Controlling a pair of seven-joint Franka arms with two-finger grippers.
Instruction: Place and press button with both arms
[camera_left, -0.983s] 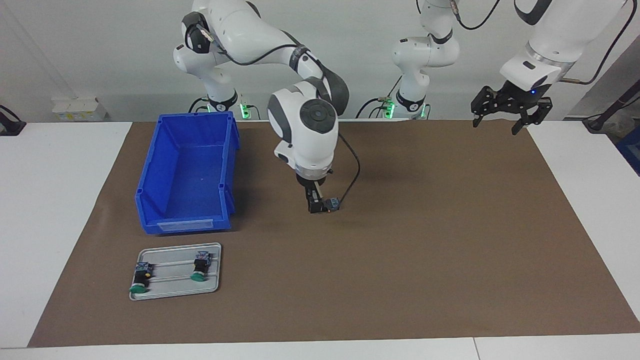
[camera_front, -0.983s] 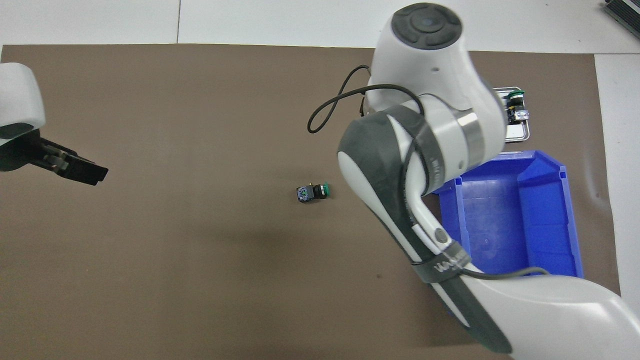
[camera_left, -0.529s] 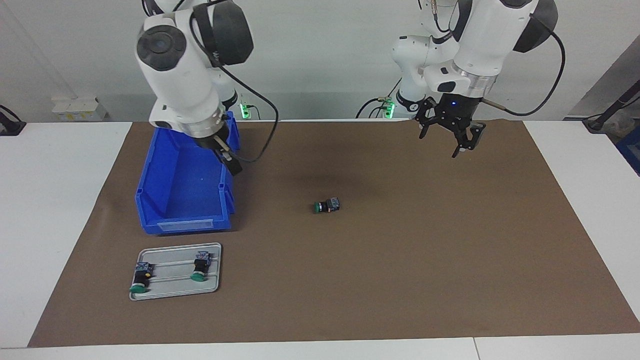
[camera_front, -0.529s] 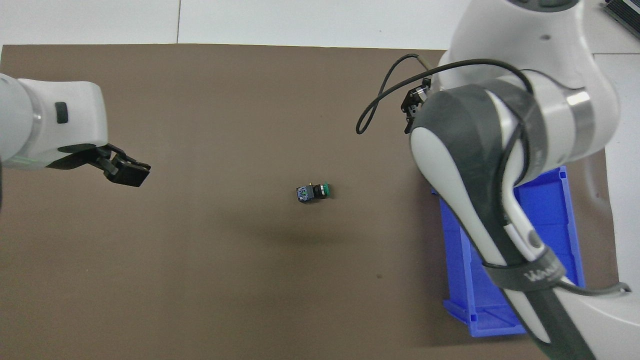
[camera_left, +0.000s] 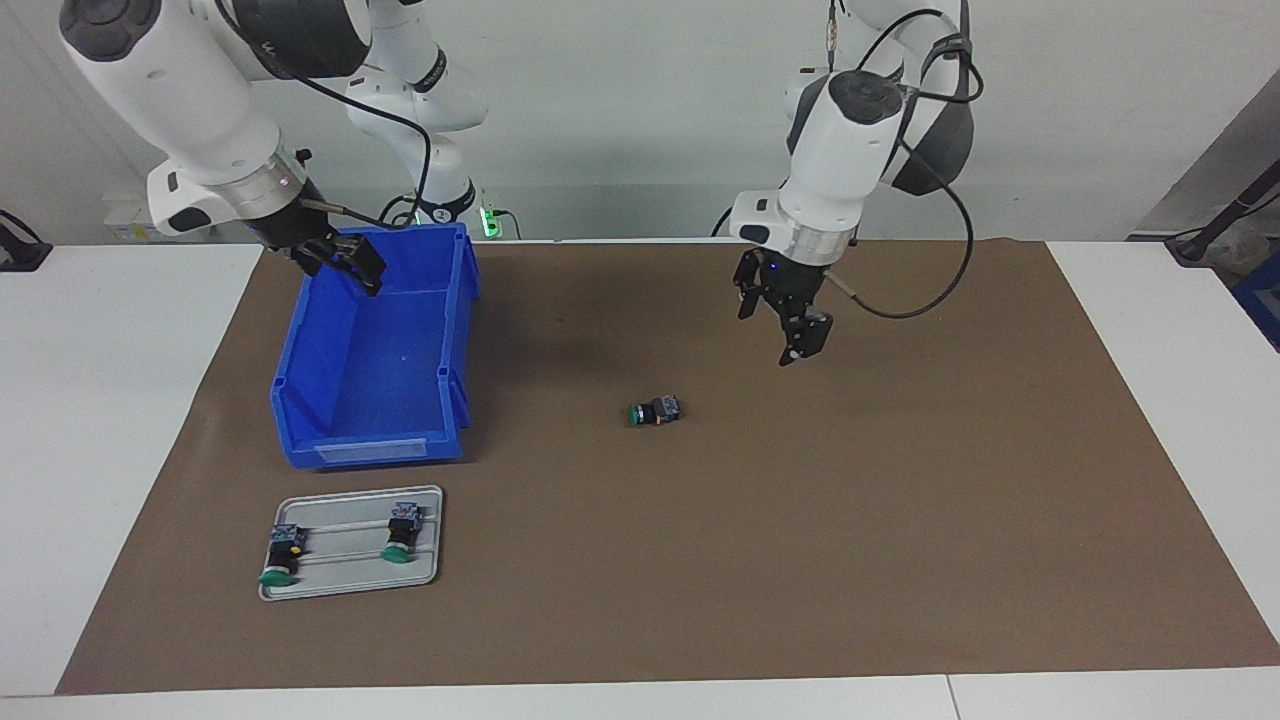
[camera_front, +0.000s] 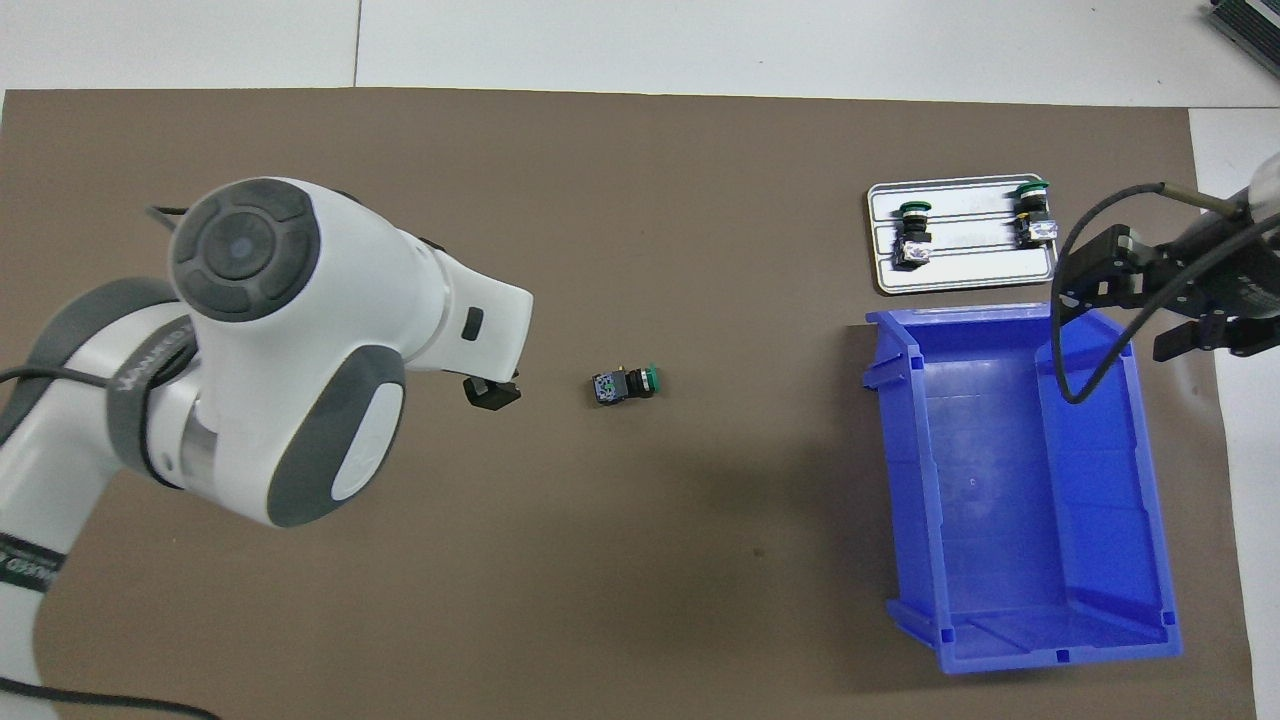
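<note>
**Button lying loose, left gripper on its way in**

On the brown mat at the middle of the desk (camera_left: 120, 420), the button (camera_left: 655, 411) lies on its side, green cap toward the right arm's end, touched by nothing. Above the mat, raised and nearer the left arm's end than the button, hangs the left gripper (camera_left: 790, 322), its fingers spread and empty. Over the blue bin (camera_left: 372, 400), at its wall nearest the robots, the right gripper (camera_left: 345, 262) hangs with nothing in it; its fingers are parted.

Judging by the task, the press falls to the left arm. Trouble is likely because the button rests on a round body: a push that lands off the cap's centre could roll or skid it across the mat instead of working the switch. A slanted approach could also catch the grey-blue end first and spin it. Two more buttons sit on the grey tray (camera_left: 430, 575), well apart and out of the way.
</note>
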